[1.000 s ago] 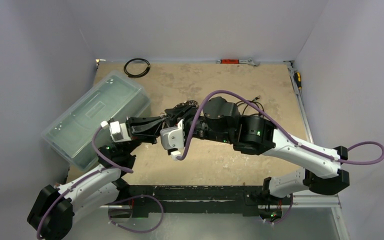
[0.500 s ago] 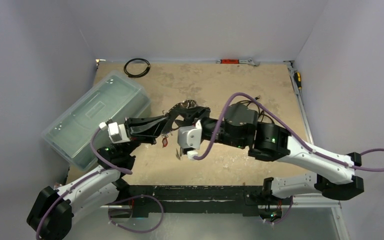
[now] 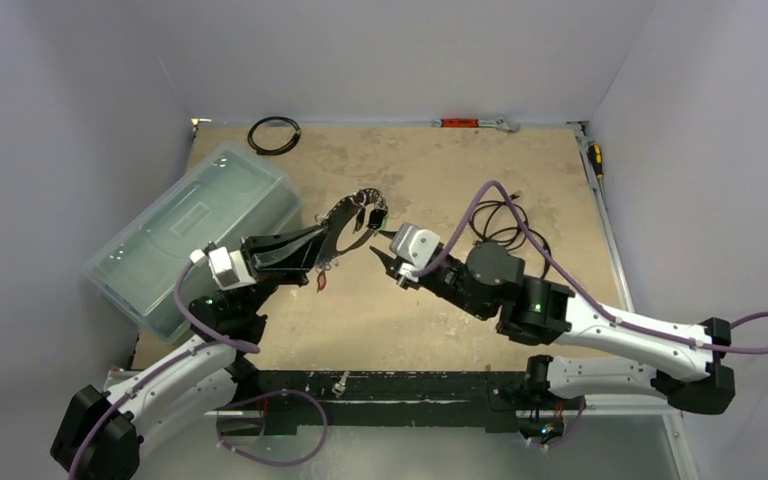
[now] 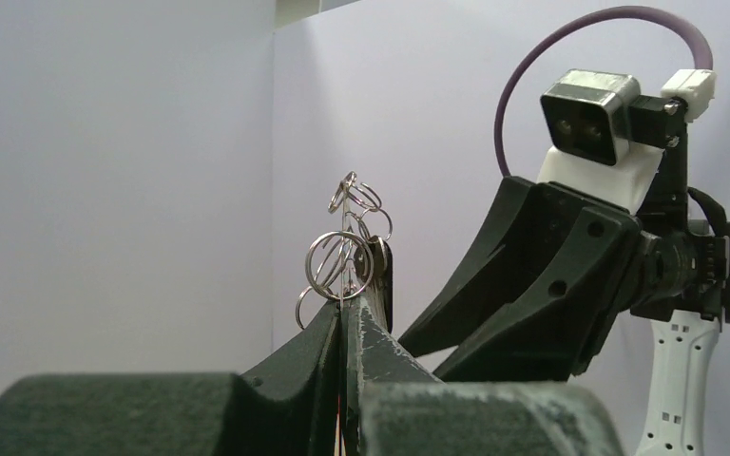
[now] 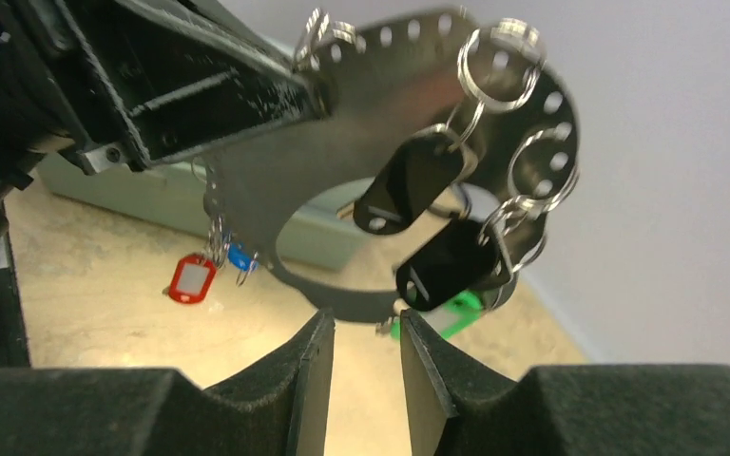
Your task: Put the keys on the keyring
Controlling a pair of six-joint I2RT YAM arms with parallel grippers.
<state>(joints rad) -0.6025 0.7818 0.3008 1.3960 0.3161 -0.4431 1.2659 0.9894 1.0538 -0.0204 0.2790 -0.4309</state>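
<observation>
My left gripper (image 3: 322, 243) is shut on the keyring (image 3: 345, 222), a flat silvery hoop with holes, and holds it upright above the table. Keys hang from it on small split rings (image 4: 340, 264). In the right wrist view the keyring (image 5: 247, 199) carries two black tags (image 5: 409, 180), a green tag (image 5: 442, 318), a red tag (image 5: 190, 278) and a blue tag (image 5: 238, 256). My right gripper (image 5: 366, 328) is open and empty, its tips just short of the hoop's lower edge. From above, the right gripper (image 3: 380, 252) sits right of the ring.
A clear plastic box (image 3: 195, 235) lies at the left. A black coiled cable ring (image 3: 273, 134) lies at the back left. A loose black cable (image 3: 505, 225) lies behind the right arm. A wrench (image 3: 470, 123) and a screwdriver (image 3: 595, 158) lie at the table's edges.
My right arm has drawn back to the right, off the ring. The ring now shows freely in my left gripper, with the red tag hanging below it.
</observation>
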